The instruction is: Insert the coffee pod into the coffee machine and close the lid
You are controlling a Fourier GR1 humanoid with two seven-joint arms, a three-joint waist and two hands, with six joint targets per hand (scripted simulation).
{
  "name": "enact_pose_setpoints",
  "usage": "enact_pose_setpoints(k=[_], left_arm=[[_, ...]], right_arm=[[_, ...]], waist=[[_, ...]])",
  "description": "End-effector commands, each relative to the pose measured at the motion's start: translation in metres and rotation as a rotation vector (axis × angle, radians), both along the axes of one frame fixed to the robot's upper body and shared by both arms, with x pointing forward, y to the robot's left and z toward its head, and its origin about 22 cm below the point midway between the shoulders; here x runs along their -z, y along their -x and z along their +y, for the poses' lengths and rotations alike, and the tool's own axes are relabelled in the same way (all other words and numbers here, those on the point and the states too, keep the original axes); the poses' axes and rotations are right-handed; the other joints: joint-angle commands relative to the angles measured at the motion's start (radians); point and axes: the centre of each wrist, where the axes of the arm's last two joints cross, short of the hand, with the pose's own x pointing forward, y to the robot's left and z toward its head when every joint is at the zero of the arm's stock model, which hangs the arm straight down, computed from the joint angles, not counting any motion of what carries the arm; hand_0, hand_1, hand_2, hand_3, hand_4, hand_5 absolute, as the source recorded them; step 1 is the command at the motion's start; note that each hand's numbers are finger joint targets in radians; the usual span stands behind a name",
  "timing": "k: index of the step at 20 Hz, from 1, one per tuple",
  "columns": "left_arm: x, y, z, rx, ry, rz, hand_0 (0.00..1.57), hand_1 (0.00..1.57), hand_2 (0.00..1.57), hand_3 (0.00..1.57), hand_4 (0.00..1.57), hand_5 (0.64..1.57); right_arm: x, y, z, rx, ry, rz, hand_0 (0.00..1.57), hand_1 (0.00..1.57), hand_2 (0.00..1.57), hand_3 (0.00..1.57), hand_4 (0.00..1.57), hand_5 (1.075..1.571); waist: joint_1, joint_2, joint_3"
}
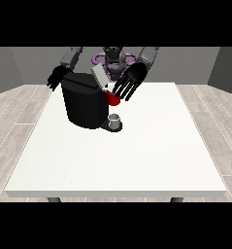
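Grey walls and pale wooden flooring surround the large white tabletop (pixel 137 160), which carries one landmark: the black, boxy coffee machine (pixel 82 104) standing toward the robot's side.

**Step in hand.** We judge the insertion step to be under way or just ending. The grey lid flap (pixel 99 76) stands raised and tilted at the top of the machine, so the closing step is not yet done.

**Hands.** The hand at the view's right (pixel 132 80) hangs just above the machine's top corner on that side, beside the raised lid, its fingers spread and pointing down toward a red thing at the machine (pixel 113 99). The fingers look straight, and we see nothing gripped in them. The hand at the view's left (pixel 56 77) sits behind the machine's far upper corner; we cannot tell how its fingers lie or whether it holds anything.

**Task's thing.** A small grey cup-shaped thing (pixel 114 119) sits on the machine's base plate, directly below the red thing. We cannot tell whether it is the coffee pod, and no other grey pod shows plainly anywhere on the tabletop.

**Next move.** If the pod is seated, we would expect the lid flap to be pressed down until it lies flat on the machine's top. This calls for the fingers to reach behind the flap without knocking the machine.
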Motion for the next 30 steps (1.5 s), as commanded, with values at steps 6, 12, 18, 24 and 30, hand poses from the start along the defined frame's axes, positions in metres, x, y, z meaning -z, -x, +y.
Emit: enact_pose_setpoints(k=[6,12,18,24,30], left_arm=[[-0.008,0.001,0.01,0.015,-0.026,0.024,0.0,0.0,0.0,0.0,0.0,1.571],[0.029,0.002,-0.021,0.023,-0.03,0.088,0.0,0.0,0.0,0.0,0.0,1.571],[0.071,0.009,-0.021,0.037,0.099,0.134,0.0,0.0,0.0,0.0,0.0,1.571],[0.111,0.018,-0.003,0.045,0.553,0.194,0.0,0.0,0.0,0.0,0.25,1.571],[0.217,0.061,-0.037,0.022,0.762,0.388,0.0,0.0,0.0,0.0,0.0,1.571]], right_arm=[[0.002,0.0,0.0,0.011,-0.007,0.011,0.0,0.0,0.0,0.0,0.39,1.571],[0.037,0.016,-0.012,0.055,-0.006,0.075,0.0,0.0,0.0,0.0,0.36,1.571],[0.037,0.019,-0.012,0.072,-0.045,0.116,0.0,0.0,0.0,0.0,0.39,1.571],[0.063,0.046,-0.05,0.145,-0.031,0.188,0.0,0.0,0.0,0.0,0.37,1.571],[0.079,0.072,-0.052,0.125,0.047,0.26,0.0,0.0,0.0,0.0,0.36,1.571]], waist=[[0.017,-0.017,-0.0023],[0.047,-0.096,-0.0021],[0.095,-0.158,-0.0025],[0.169,-0.278,-0.0038],[0.253,-0.474,-0.003]])
